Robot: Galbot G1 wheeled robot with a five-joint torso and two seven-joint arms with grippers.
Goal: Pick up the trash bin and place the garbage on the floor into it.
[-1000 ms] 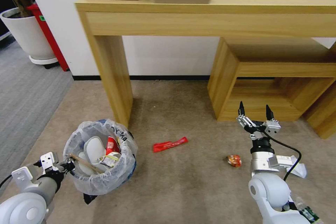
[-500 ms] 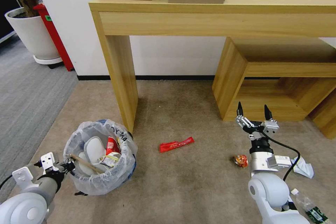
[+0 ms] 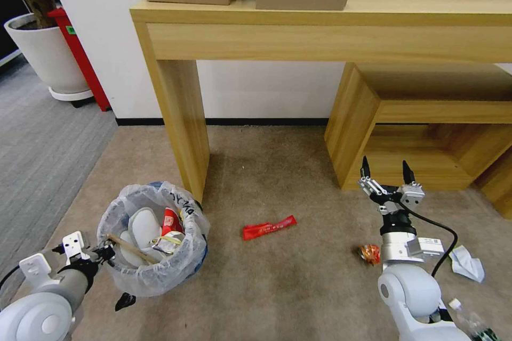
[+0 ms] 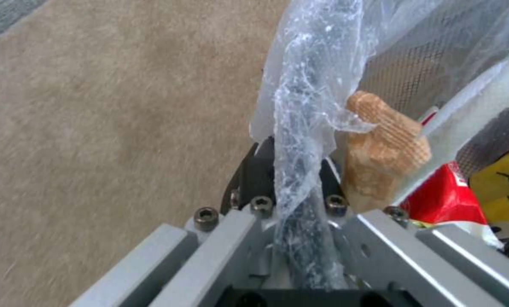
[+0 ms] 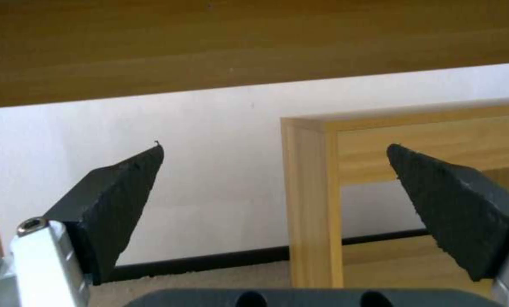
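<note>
Left hand (image 3: 101, 252) clamped on the near rim of the trash bin (image 3: 153, 238), bag liner pinched between the fingers (image 4: 254, 170) as the left wrist view shows. Bin held just off the floor (image 3: 277, 272), beside the leg of the wooden desk (image 3: 176, 112), already part full: wooden stick (image 3: 128, 248), red-and-white packet (image 3: 169, 222), crumpled white paper (image 3: 143, 224). Looks light and stiff-walled, but the plastic liner is thin and slippery; a grip on liner and rim together seems safer than film alone.

Right hand (image 3: 385, 169) raised with fingers wide apart, empty, pointing toward the low shelf unit (image 3: 426, 117).

Garbage left on the carpet, all to the right of the bin: flat red wrapper (image 3: 269, 227) nearest; small orange wrapper (image 3: 369, 253) farther on, close by the right arm; crumpled white paper scrap (image 3: 466, 264) and a small plastic bottle (image 3: 469, 322) beyond that. Red wrapper lies flat and limp, probably best pinched at a raised crease or end. Orange one is crushed into a lump, easy to close on. Bottle likely to roll; take across the middle.
</note>
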